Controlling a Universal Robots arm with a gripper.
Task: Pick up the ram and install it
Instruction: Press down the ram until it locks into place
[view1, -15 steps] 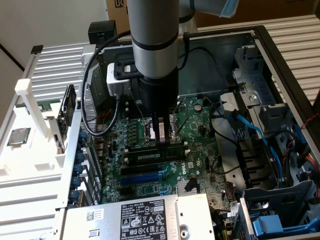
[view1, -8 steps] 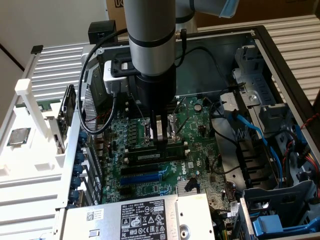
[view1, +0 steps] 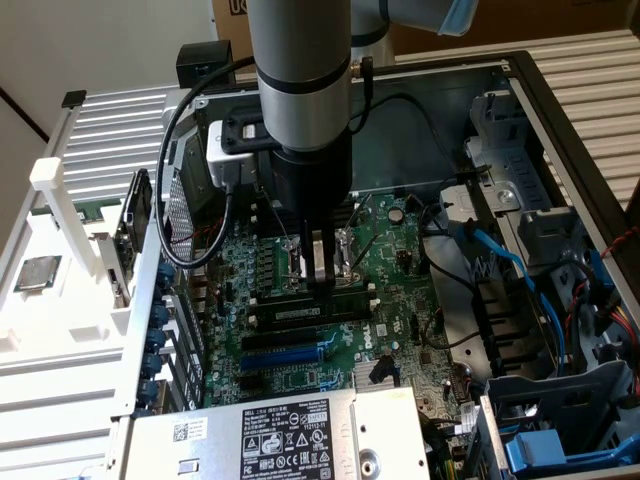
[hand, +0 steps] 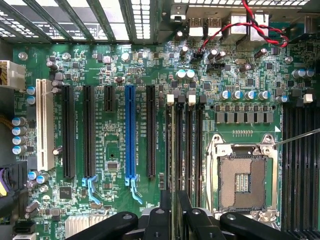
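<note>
The ram (view1: 290, 312) is a long dark stick with a white label. It stands on edge in a black memory slot of the green motherboard (view1: 300, 375), inside the open computer case. My gripper (view1: 316, 286) comes straight down onto its middle, its narrow fingers pressed against the top edge from both sides. In the wrist view the ram (hand: 173, 150) runs edge-on as a thin line along the slot. It passes between the two black fingers (hand: 162, 220) of the gripper (hand: 174, 197), which is shut on it.
The empty processor socket (hand: 243, 177) lies beside the memory slots, and expansion slots (hand: 130, 130) lie on the other side. A white tray (view1: 60, 340) at the exterior view's left holds a silver processor chip (view1: 35, 272) and an upright dark card (view1: 135, 225). Blue cables (view1: 510, 270) and drive cages crowd the right.
</note>
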